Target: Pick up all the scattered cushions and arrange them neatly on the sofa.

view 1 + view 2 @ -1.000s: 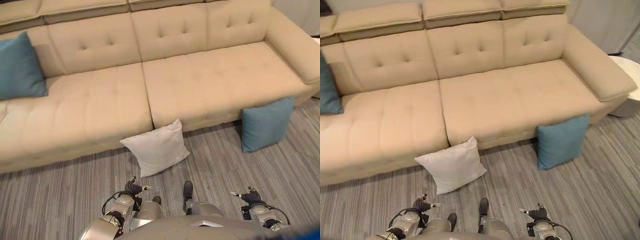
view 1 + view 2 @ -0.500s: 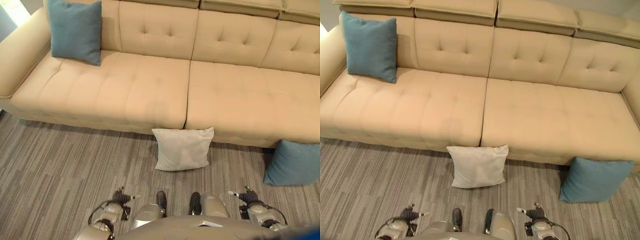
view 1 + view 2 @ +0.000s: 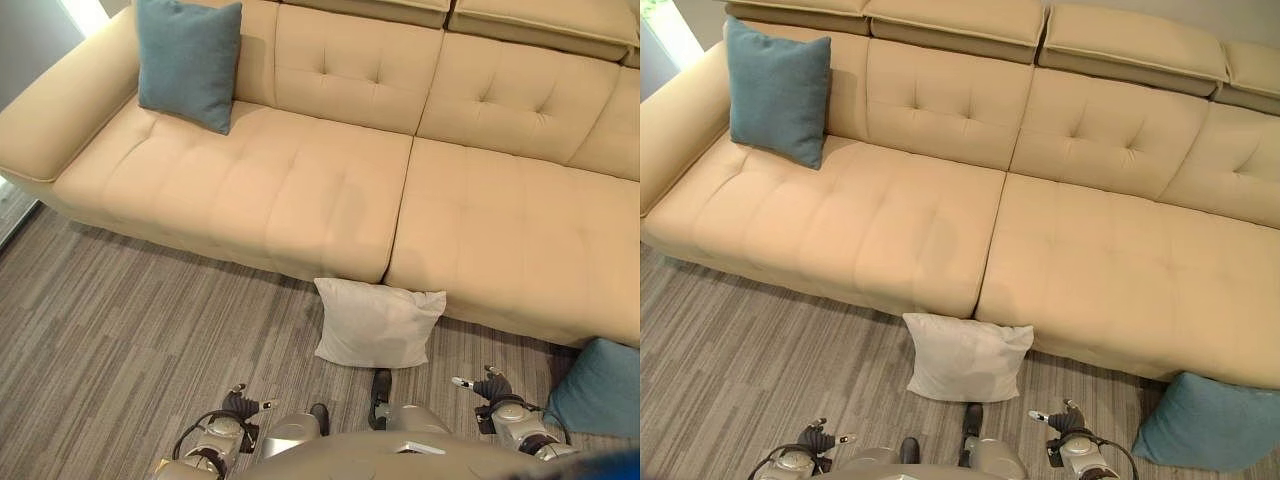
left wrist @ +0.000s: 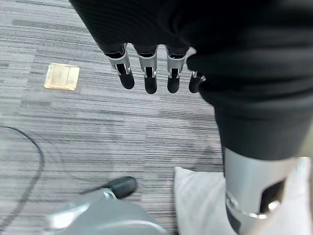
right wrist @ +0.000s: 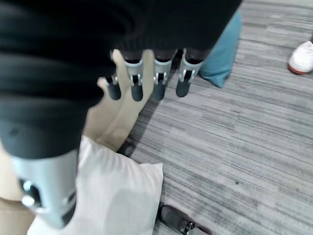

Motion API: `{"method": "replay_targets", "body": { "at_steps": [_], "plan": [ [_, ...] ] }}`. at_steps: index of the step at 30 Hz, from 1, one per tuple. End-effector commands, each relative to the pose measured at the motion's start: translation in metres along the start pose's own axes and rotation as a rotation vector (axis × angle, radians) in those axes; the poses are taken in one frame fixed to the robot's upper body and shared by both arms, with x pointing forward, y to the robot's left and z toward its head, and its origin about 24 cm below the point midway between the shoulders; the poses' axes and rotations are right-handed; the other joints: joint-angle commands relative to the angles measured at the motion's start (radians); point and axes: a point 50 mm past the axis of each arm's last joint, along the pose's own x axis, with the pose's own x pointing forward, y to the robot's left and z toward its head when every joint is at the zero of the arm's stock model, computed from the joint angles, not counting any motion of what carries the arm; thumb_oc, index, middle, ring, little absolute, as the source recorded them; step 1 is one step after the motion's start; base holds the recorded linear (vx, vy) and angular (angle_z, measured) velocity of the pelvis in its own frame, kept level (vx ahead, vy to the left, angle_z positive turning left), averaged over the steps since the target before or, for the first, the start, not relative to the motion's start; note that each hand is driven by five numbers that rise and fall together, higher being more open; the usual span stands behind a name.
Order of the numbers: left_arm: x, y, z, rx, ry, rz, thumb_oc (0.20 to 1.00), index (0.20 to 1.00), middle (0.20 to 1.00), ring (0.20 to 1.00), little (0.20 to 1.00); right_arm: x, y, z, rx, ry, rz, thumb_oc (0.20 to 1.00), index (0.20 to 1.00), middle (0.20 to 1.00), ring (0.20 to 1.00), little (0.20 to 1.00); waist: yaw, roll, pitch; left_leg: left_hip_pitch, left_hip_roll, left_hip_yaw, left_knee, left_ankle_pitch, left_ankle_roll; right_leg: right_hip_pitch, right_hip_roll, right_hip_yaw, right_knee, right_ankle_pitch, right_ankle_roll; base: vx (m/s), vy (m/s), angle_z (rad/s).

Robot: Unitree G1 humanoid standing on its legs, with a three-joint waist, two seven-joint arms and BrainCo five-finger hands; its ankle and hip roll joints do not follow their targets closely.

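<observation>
No print or lettering legible anywhere; a small tan square patch [image 4: 61, 77] set in the grey striped carpet [image 3: 120, 330], blank as far as can be told. Long beige tufted sofa [image 3: 330, 190] spanning the head views. One teal cushion [image 3: 188, 62] propped upright against the backrest at the sofa's left end, beside the armrest, plain weave, square, corners crisp. White cushion [image 3: 375, 323] on the carpet, leaning against the sofa's front edge just below the seam between the two seat sections, square, slightly rumpled, pale and unpatterned; seen again close in both wrist views. Second teal cushion [image 3: 1208, 419] on the carpet at the far right, resting against the sofa base, well apart from the white one. Left hand [image 4: 146, 73] hanging low over bare carpet, fingers straight and loosely spread, holding nothing. Right hand [image 5: 146, 78] likewise low, fingers straight and relaxed, empty, above the carpet between the white cushion and the teal one. A white shoe [image 5: 302, 57] of a person at the carpet's far edge.
</observation>
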Motion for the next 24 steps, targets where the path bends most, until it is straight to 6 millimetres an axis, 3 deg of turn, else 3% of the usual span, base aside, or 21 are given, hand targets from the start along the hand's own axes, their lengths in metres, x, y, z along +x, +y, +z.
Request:
{"method": "replay_targets", "body": {
  "at_steps": [1, 3, 6, 14, 19, 24],
  "plan": [
    [0.001, 0.000, 0.008, -0.012, -0.026, 0.001, 1.000, 1.000, 1.000, 1.000, 1.000, 0.002, -0.017, -0.003, 0.004, -0.001, -0.048, 1.000, 1.000, 1.000, 1.000, 1.000, -0.010, -0.019, 0.021, -0.081, 0.032, -0.009, -0.014, 0.016, -0.057, 0.025, -0.031, 0.014, 0.089, -0.091, 0.110, 0.00, -0.099, 0.37],
    [0.001, -0.003, 0.007, -0.020, -0.023, -0.006, 1.000, 1.000, 1.000, 1.000, 1.000, 0.002, -0.018, -0.004, 0.014, 0.005, -0.051, 1.000, 1.000, 1.000, 1.000, 1.000, -0.008, -0.024, 0.028, -0.121, 0.034, 0.003, 0.022, 0.021, -0.051, 0.038, -0.032, 0.007, 0.091, -0.102, 0.102, 0.03, -0.047, 0.09],
    [0.000, -0.003, 0.002, -0.006, -0.007, -0.010, 1.000, 1.000, 1.000, 1.000, 1.000, 0.001, -0.019, -0.009, 0.007, 0.023, -0.052, 1.000, 1.000, 1.000, 1.000, 1.000, -0.006, -0.020, 0.016, -0.132, 0.045, 0.023, -0.027, 0.044, -0.045, 0.042, -0.025, 0.006, 0.098, -0.114, 0.103, 0.09, 0.023, 0.02],
    [-0.001, 0.002, -0.008, -0.017, 0.025, 0.005, 1.000, 1.000, 1.000, 1.000, 1.000, 0.000, -0.012, -0.010, 0.004, 0.021, -0.028, 1.000, 1.000, 1.000, 1.000, 1.000, 0.003, -0.022, -0.011, -0.052, 0.018, 0.029, -0.097, 0.019, -0.019, 0.064, -0.031, 0.037, 0.146, -0.143, 0.112, 0.12, 0.093, -0.14],
    [0.003, 0.012, 0.013, -0.088, -0.046, 0.036, 1.000, 1.000, 1.000, 1.000, 1.000, 0.003, -0.014, 0.008, 0.052, -0.037, -0.038, 1.000, 1.000, 1.000, 1.000, 1.000, 0.007, -0.020, 0.007, -0.081, 0.016, 0.041, -0.071, -0.004, -0.001, 0.000, -0.055, 0.044, 0.218, -0.149, 0.123, -0.01, 0.053, -0.08],
    [0.004, 0.023, 0.064, -0.211, -0.231, 0.084, 1.000, 1.000, 1.000, 1.000, 1.000, 0.007, -0.029, 0.043, 0.094, -0.146, -0.109, 1.000, 1.000, 1.000, 1.000, 1.000, -0.008, -0.009, 0.070, -0.210, 0.025, 0.049, -0.002, -0.005, 0.006, -0.159, -0.073, 0.053, 0.308, -0.138, 0.119, -0.17, 0.012, -0.02]
  ]
}}
